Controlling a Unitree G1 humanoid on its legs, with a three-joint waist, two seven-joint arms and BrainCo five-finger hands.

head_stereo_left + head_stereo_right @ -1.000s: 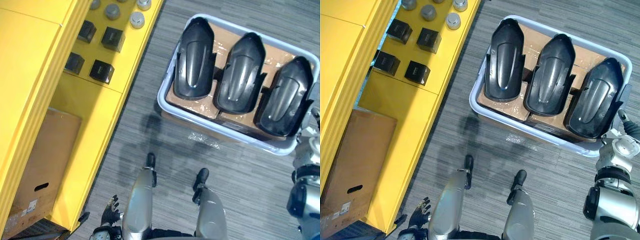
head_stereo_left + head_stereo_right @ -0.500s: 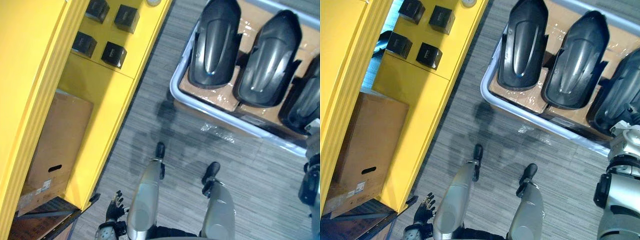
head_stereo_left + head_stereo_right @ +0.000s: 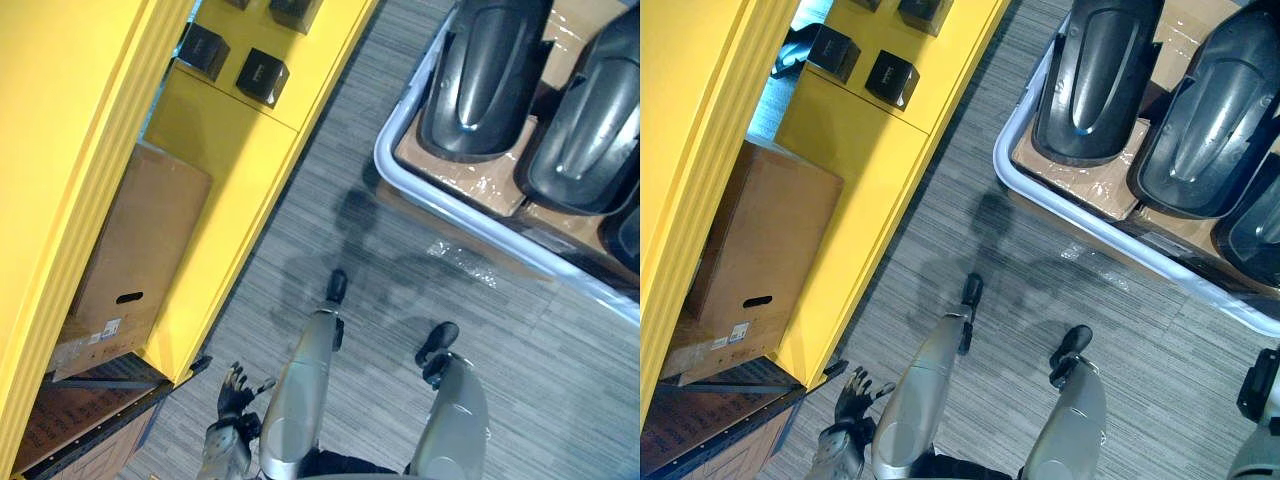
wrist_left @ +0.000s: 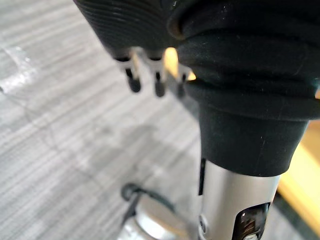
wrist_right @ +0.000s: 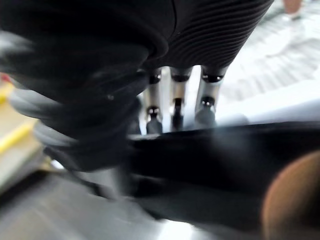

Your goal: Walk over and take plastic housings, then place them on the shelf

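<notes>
Dark plastic housings [image 3: 485, 70] [image 3: 585, 115] lie side by side on cardboard in a white-rimmed tray [image 3: 383, 160] on the floor at the upper right. A third housing [image 3: 1255, 225] sits at the tray's right end. My right hand [image 5: 174, 95] is pressed against the dark rim of a housing [image 5: 225, 155] in the right wrist view, where everything is blurred. Low beside the shelf hangs my left hand [image 3: 232, 392], open with straight fingers [image 4: 134, 82] and nothing in it.
A yellow shelf unit [image 3: 250, 150] runs along the left side. Small black boxes [image 3: 262, 78] rest on one level and a cardboard box [image 3: 135, 260] stands on the same one. Grey striped carpet [image 3: 330, 230] lies between shelf and tray.
The camera has moved: shelf and tray now sit further up and to the right in both eye views. The left hand hangs as before.
</notes>
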